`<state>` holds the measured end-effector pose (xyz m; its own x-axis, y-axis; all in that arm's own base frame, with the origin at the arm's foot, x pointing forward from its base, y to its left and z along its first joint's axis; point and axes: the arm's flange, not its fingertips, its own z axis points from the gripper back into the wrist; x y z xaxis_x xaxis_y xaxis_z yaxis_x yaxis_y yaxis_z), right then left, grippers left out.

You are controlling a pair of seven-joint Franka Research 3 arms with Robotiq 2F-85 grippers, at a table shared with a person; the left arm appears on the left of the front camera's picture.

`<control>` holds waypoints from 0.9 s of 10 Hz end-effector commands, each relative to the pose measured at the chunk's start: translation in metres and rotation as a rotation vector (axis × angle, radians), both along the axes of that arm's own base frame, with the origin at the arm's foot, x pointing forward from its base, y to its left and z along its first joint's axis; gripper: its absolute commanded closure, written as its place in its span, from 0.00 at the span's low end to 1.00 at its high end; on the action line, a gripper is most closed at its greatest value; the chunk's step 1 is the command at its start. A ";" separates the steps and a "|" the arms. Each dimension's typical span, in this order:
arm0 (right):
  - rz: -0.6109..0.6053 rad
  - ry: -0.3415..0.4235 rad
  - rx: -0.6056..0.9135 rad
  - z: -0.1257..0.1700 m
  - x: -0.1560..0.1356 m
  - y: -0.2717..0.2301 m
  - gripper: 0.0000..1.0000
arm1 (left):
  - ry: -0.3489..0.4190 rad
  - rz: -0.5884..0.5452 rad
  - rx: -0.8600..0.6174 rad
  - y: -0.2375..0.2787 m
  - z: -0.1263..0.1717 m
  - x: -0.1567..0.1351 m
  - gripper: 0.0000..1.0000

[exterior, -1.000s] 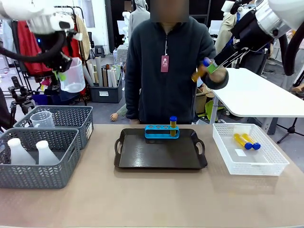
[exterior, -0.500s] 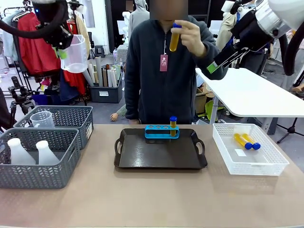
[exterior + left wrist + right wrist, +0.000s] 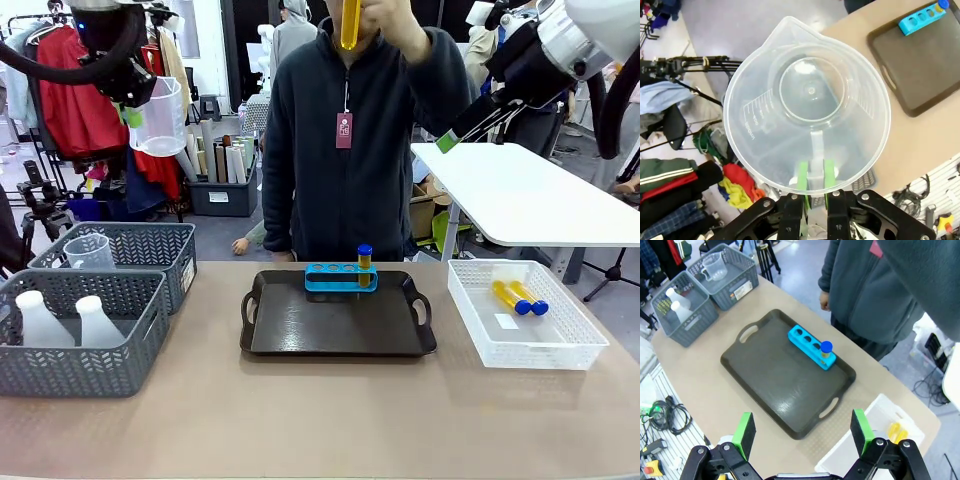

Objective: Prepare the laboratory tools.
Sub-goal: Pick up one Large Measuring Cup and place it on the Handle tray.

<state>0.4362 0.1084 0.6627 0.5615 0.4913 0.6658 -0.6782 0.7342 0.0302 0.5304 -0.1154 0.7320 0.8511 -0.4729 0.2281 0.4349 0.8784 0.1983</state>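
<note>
The left gripper [image 3: 815, 176] has its green pads [image 3: 802, 176] closed narrow on the handle of a clear plastic measuring beaker [image 3: 807, 100]; the beaker's open mouth faces back along the fingers, its spout on the side away from them; in the front view this gripper [image 3: 128, 92] holds the beaker [image 3: 158, 112] high above the table. Far past the fingertips, beyond the beaker's rim, lies a corner of a black rectangular plastic tray [image 3: 920, 65]; on it is a small blue four-hole rack [image 3: 921, 16].

The right gripper [image 3: 803, 432] stands wide, its green pads [image 3: 745, 432] far apart with nothing between them; under the gap lies the tray [image 3: 770, 385]; ahead of the fingertips the rack [image 3: 807, 344] lies on the tray's far part, with one yellow-filled blue-capped test tube [image 3: 826, 350] upright in an end hole. Just beside one finger sits a white mesh basket [image 3: 880, 412] holding yellow tubes [image 3: 896, 430]; well beyond the other finger stand two grey plastic baskets [image 3: 695, 325], one with two white translucent conical flasks [image 3: 681, 312], the other with a second clear beaker [image 3: 714, 266].

In the front view the person's hand [image 3: 385, 20] holds another yellow test tube [image 3: 350, 22] at the top edge, apart from the right gripper [image 3: 455, 130].
</note>
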 end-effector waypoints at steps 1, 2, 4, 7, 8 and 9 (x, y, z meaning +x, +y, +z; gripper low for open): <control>0.002 -0.001 0.003 0.001 0.000 0.000 0.00 | 0.000 0.000 0.000 0.000 0.000 0.000 1.00; 0.002 -0.001 0.003 0.001 0.000 0.000 0.00 | 0.018 -0.032 -0.017 0.001 -0.014 0.005 1.00; 0.002 -0.001 0.003 0.001 0.000 0.000 0.00 | 0.069 -0.111 -0.050 -0.020 -0.045 0.012 1.00; 0.002 -0.001 0.003 0.001 0.000 0.000 0.00 | 0.166 -0.249 -0.076 -0.050 -0.087 0.023 1.00; 0.002 -0.001 0.003 0.001 0.000 0.000 0.00 | 0.192 -0.286 -0.074 -0.065 -0.101 0.024 1.00; 0.002 -0.001 0.003 0.001 0.000 0.000 0.00 | 0.215 -0.327 -0.078 -0.078 -0.113 0.027 1.00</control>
<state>0.4361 0.1086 0.6626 0.5614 0.4916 0.6657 -0.6784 0.7341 0.0299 0.5586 -0.1927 0.6213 0.7236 -0.6811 0.1120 0.6827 0.7301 0.0287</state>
